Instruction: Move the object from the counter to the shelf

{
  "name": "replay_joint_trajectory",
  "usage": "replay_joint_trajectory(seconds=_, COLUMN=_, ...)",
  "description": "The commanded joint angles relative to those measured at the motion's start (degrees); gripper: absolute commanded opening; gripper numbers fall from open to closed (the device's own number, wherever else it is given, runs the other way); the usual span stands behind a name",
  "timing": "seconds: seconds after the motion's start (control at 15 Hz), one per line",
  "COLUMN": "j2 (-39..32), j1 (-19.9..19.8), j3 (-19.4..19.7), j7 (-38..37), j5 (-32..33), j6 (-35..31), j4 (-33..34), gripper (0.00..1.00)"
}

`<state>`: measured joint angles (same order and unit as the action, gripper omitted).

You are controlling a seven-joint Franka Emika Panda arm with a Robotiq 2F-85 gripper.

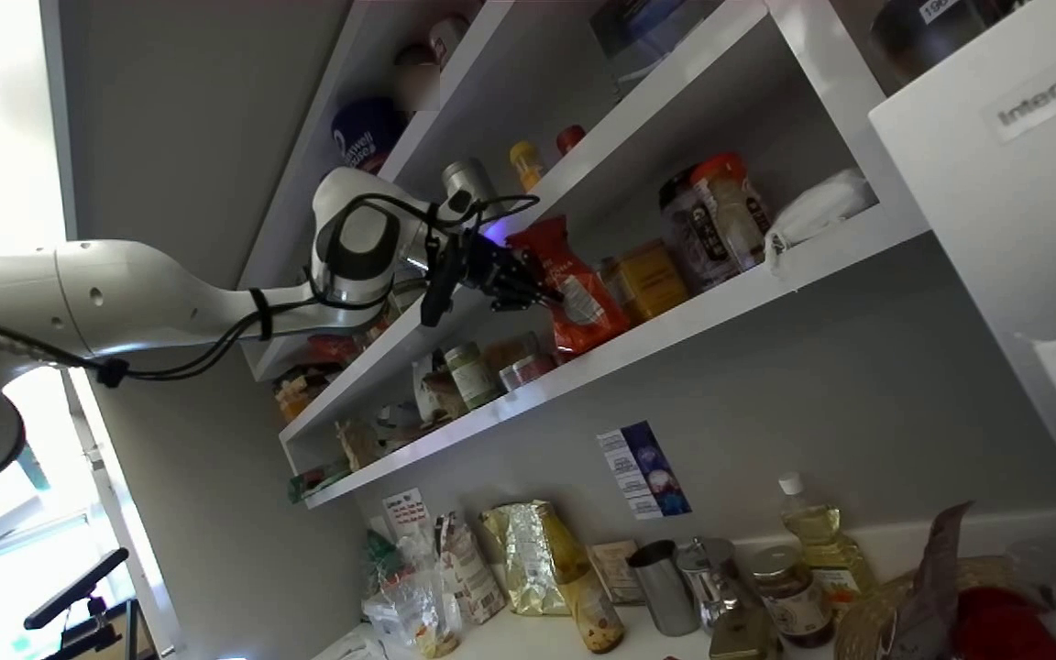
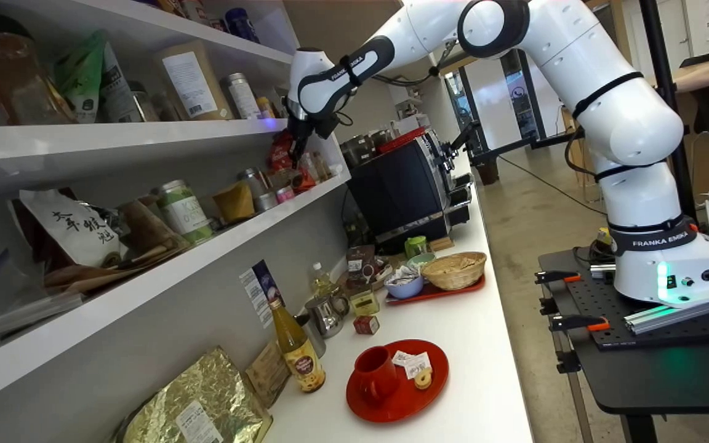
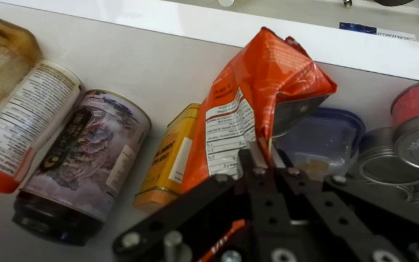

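Note:
The object, a red-orange packet (image 1: 588,298) with a pale printed patch, is at the shelf (image 1: 730,312), among the jars and tins. It also shows in an exterior view (image 2: 280,152) and in the wrist view (image 3: 227,98). My gripper (image 3: 266,154) is shut on the packet's side fold. The packet hangs or stands roughly upright, slightly tilted, its lower end near the board's front edge. I cannot tell whether it bears on the board. The gripper (image 1: 548,295) reaches in from the open front, below the board above. The counter (image 2: 477,369) lies well below.
A yellow tin (image 3: 167,156) stands close beside the packet, with a dark-lidded jar (image 3: 93,156) beyond it. On the other side are a clear container (image 3: 318,142) and stacked cans (image 3: 418,120). The upper white board (image 2: 114,136) runs just above the gripper.

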<state>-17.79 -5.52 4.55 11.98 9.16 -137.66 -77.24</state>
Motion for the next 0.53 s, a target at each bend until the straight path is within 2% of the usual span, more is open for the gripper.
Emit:
replay_joint_trajectory(seconds=0.0, j2=-3.7, j1=0.1, j3=-0.2, j7=-0.8, j5=-0.4, j6=3.1, j4=6.5, gripper=0.01)
replay_joint_trajectory(seconds=0.2, j2=-5.1, j1=0.0, j3=-0.1, j7=-0.9, j5=-0.4, j6=4.3, j4=8.3, gripper=0.01)
replay_joint_trajectory(seconds=0.27, j2=-5.2, j1=0.2, j3=0.0, j7=-1.2, j5=-0.3, j6=4.3, j4=8.4, gripper=0.27)
replay_joint_trajectory(seconds=0.33, j2=-5.5, j1=0.2, j3=-0.1, j7=-1.0, j5=-0.3, j6=4.2, j4=8.7, gripper=0.29)
replay_joint_trajectory(seconds=0.47, j2=-5.6, j1=0.2, j3=-0.5, j7=-0.5, j5=-1.0, j6=4.6, j4=8.7, gripper=0.42)
